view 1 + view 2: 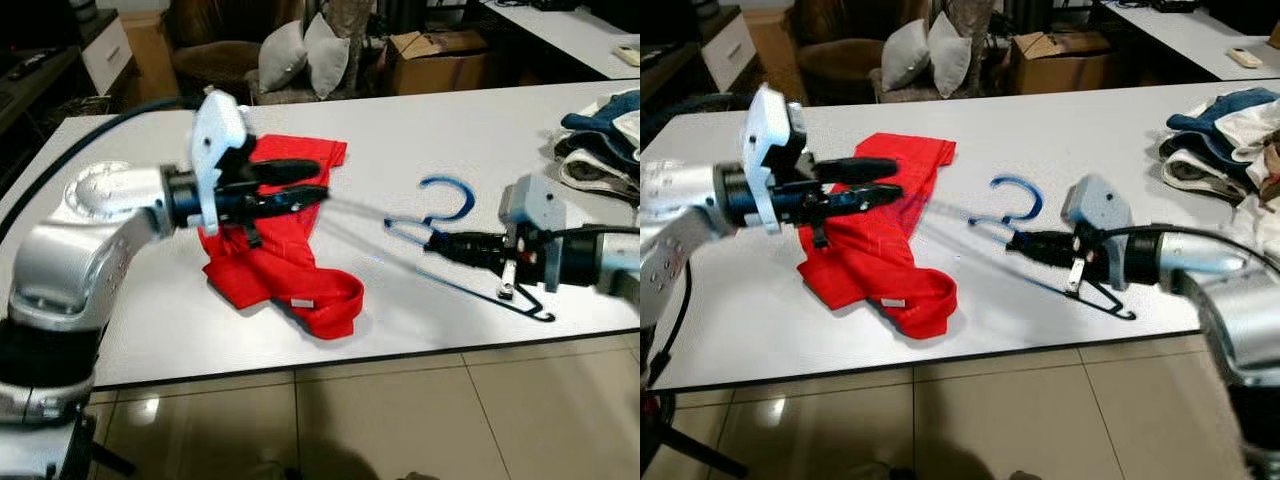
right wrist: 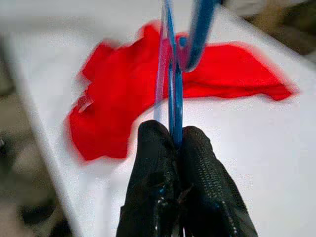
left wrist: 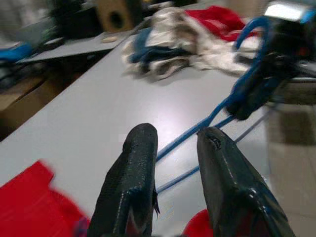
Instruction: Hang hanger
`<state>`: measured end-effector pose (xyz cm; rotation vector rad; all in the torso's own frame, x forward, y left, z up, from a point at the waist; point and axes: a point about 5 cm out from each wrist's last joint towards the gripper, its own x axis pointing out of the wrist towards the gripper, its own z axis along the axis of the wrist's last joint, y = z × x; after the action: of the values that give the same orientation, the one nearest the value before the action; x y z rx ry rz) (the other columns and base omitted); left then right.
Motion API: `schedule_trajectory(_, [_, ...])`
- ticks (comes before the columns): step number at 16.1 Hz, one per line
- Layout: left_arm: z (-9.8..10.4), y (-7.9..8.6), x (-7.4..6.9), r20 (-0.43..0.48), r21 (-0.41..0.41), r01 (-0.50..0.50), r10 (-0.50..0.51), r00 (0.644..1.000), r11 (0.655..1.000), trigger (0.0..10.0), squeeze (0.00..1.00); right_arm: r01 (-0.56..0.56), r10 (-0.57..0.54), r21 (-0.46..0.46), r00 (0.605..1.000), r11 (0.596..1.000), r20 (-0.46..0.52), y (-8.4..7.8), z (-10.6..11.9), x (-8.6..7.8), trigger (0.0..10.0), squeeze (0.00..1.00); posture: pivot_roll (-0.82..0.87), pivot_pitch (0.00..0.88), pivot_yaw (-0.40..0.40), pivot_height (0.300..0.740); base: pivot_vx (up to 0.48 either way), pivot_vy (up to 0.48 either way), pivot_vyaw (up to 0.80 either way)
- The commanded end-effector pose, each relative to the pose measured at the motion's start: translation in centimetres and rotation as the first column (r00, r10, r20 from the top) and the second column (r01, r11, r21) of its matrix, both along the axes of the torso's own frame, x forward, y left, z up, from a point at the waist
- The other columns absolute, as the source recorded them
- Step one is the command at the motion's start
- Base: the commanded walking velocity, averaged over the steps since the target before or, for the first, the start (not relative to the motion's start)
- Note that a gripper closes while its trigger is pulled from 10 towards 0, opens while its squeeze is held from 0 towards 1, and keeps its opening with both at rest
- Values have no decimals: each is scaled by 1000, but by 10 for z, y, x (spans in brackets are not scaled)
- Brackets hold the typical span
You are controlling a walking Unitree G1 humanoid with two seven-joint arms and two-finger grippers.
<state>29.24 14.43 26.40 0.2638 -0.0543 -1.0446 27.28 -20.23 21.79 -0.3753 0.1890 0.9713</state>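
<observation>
A blue wire hanger (image 1: 450, 192) hangs just above the white table (image 1: 450, 120), and my right gripper (image 1: 432, 240) is shut on its neck below the hook. The right wrist view shows the fingers (image 2: 158, 163) pinched on the blue wire (image 2: 173, 89). The hanger's long arm is blurred and runs left towards my left gripper (image 1: 322, 178). That gripper is open above a crumpled red garment (image 1: 285, 270). In the left wrist view the blue wire (image 3: 247, 84) runs between and beyond the open fingers (image 3: 136, 168); I cannot tell if it touches them.
A pile of folded clothes (image 1: 605, 140) lies at the table's right end. Behind the table stand a cardboard box (image 1: 435, 60), grey pillows (image 1: 300, 55) and a dark armchair. The table's front edge borders a tiled floor (image 1: 380, 420).
</observation>
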Motion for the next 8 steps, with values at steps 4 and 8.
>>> schedule_trajectory(4, [-15,-10,-8,23,-158,-300,307,951,941,10000,0,300,-322,182,941,936,103,17,-8,-4,7451,0,-125,69,84,740,0,0,0])
schedule_trajectory(8, [-63,-21,-16,-173,-178,-636,612,772,751,10000,0,675,-690,283,721,682,-58,24,-35,-11,10000,0,-126,97,91,740,0,0,0])
